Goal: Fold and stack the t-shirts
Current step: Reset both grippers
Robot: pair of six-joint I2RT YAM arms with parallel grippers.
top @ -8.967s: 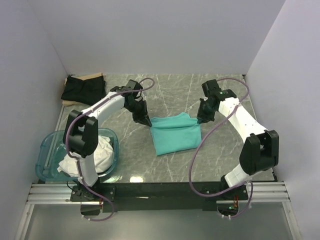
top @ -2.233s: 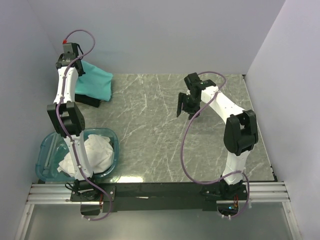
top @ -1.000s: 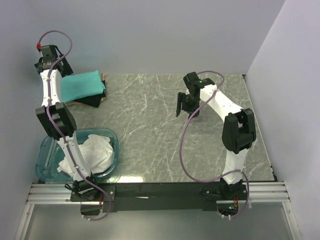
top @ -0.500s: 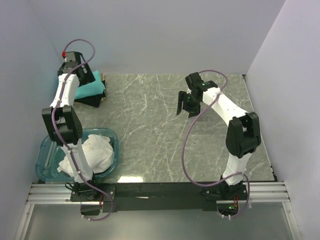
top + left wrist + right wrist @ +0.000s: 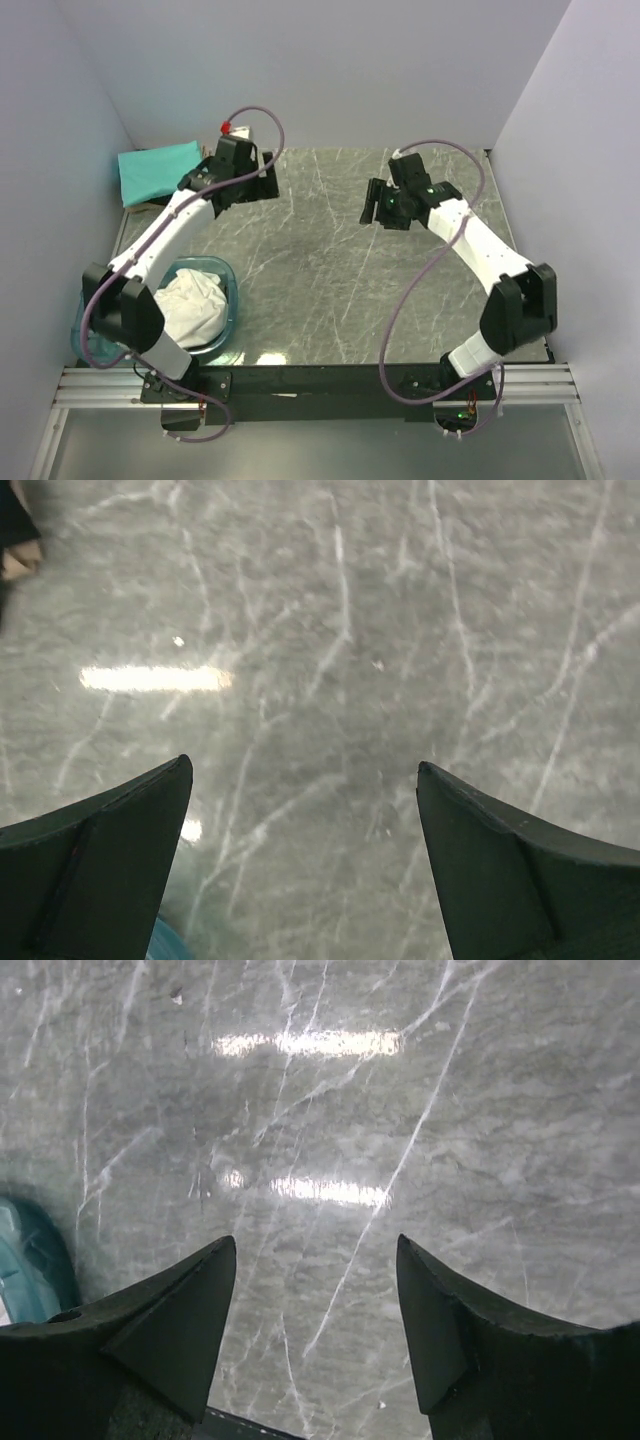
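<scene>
Well, the left pincer [image 5: 302,770] and the right pincer [image 5: 316,1243] are both seen spread wide with nothing held, hovering above the marble bench [image 5: 330,290]. The folded mint-teal t-shirt [image 5: 158,170] is parked in the far-left corner, and the white t-shirts [image 5: 195,305] are bunched up in the blue tub [image 5: 226,272] at near left. Trouble is expected at the tub. If one shirt gets grabbed from that tangle, a second could be dragged out with it, or the tub tipped. The folded shirt could also be knocked by a careless swing.
</scene>
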